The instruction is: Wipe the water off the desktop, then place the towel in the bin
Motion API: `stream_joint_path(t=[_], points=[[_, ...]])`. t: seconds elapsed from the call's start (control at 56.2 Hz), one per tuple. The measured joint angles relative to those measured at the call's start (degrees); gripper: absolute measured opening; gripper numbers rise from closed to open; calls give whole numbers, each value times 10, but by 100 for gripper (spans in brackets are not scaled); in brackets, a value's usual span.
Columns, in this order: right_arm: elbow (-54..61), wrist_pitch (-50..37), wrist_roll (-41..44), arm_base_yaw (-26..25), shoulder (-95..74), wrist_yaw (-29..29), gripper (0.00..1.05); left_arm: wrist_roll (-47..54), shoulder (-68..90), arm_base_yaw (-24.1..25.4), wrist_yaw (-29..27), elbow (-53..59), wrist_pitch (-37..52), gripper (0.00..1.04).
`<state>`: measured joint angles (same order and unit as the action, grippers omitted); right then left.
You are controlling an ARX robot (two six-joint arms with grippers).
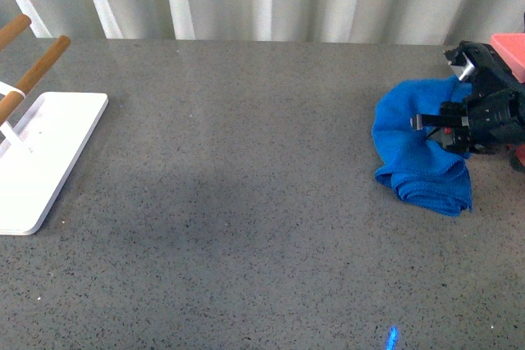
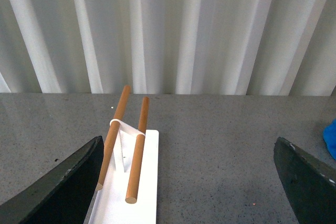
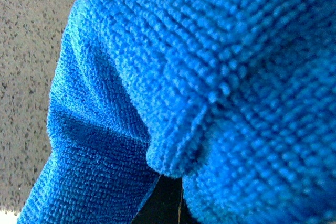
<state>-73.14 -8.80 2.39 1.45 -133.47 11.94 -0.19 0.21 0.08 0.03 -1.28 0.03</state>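
Front view shows us the right gripper [image 1: 435, 127] pinching the bunched towel [image 1: 410, 161] at the desktop's [image 1: 246, 186] right side, near the bin [image 1: 510, 45]. From the left wrist we see the left gripper [image 2: 186, 192] spread wide, facing a rack [image 2: 131, 203].

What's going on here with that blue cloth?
The robot's right gripper appears to be gripping the blue towel, which sits bunched on the desktop close to the pink bin. The left gripper is open, holds nothing and hovers by a white rack. No water is visible, and the towel isn't in the bin yet.
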Motion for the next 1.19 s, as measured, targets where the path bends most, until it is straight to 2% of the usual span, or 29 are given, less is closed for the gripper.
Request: stream_joint_path(t=[0.196, 0.303, 0.57, 0.765, 1.015, 1.193], points=[[-105, 52, 14, 16, -51, 26, 4, 0, 0, 0, 0, 0, 0, 98], [-159, 85, 27, 31, -76, 63, 4, 0, 0, 0, 0, 0, 0, 98], [-270, 126, 18, 111, -139, 101, 4, 0, 0, 0, 0, 0, 0, 98], [-189, 67, -32, 131, -105, 113, 4, 0, 0, 0, 0, 0, 0, 98], [3, -23, -129, 150, 17, 142, 4, 0, 0, 0, 0, 0, 0, 98], [99, -35, -138, 152, 91, 131, 4, 0, 0, 0, 0, 0, 0, 98]])
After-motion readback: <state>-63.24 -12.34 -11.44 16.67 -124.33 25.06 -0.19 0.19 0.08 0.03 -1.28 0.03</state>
